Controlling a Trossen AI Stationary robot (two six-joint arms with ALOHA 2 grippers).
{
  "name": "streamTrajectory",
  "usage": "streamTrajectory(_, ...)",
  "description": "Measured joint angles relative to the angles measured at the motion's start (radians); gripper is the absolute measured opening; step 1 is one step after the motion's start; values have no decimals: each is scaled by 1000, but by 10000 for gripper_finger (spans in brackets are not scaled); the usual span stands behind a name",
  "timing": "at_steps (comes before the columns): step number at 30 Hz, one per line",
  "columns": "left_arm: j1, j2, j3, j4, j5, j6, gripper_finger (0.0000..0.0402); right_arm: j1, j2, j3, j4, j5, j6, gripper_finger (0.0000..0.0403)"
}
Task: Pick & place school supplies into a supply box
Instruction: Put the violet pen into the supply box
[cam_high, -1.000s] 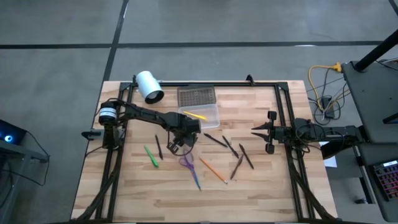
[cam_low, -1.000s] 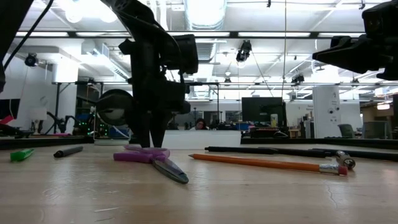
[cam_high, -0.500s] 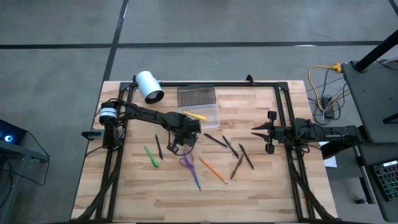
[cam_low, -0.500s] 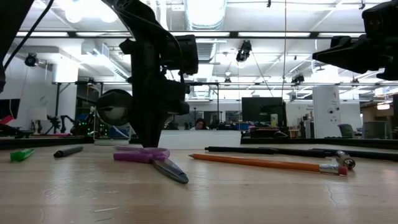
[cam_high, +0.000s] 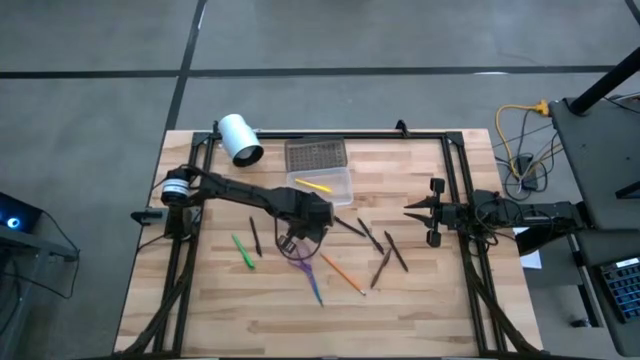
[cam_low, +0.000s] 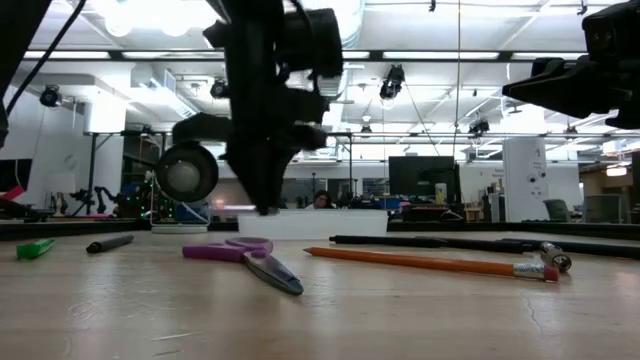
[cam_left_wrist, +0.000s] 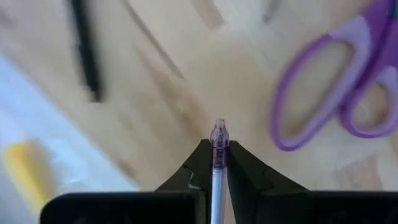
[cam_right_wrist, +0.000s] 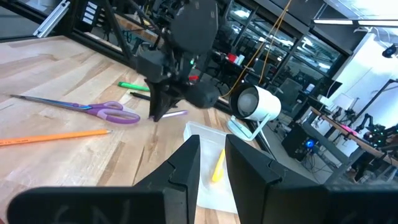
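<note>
One thin purple pen (cam_left_wrist: 217, 163) sits clamped in the left gripper (cam_high: 297, 238), lifted off the wooden table (cam_high: 420, 290) just above the purple-handled scissors (cam_high: 303, 262). The clear plastic supply box (cam_high: 325, 183) (one yellow pen (cam_high: 314, 185) inside) lies near, beside a white cylinder (cam_high: 240, 138). The right gripper (cam_high: 412, 209) waits well apart, fingers parted, empty.

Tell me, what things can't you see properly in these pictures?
- Purple pen: the left gripper is shut on it. In the left wrist view the fingers hide most of it; in the high view it is too small.
- Scissors: left wrist view, blurred and cut off by the edge.
- Supply box: in the low view it is far off and seen edge-on.
- Right gripper: waiting at the table's right side, holding nothing.
</note>
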Motion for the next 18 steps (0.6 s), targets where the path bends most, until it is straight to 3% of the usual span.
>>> streamTrajectory(5, -9, 0, 35, 26, -169, 5, 12, 0, 0, 0, 0, 0, 0, 68)
streamTrajectory(13, 9, 2, -6, 274, -188, 140, 12, 0, 0, 0, 0, 0, 0, 68)
streamTrajectory(18, 20, 26, -7, 394, -313, 163, 16, 0, 0, 0, 0, 0, 0, 68)
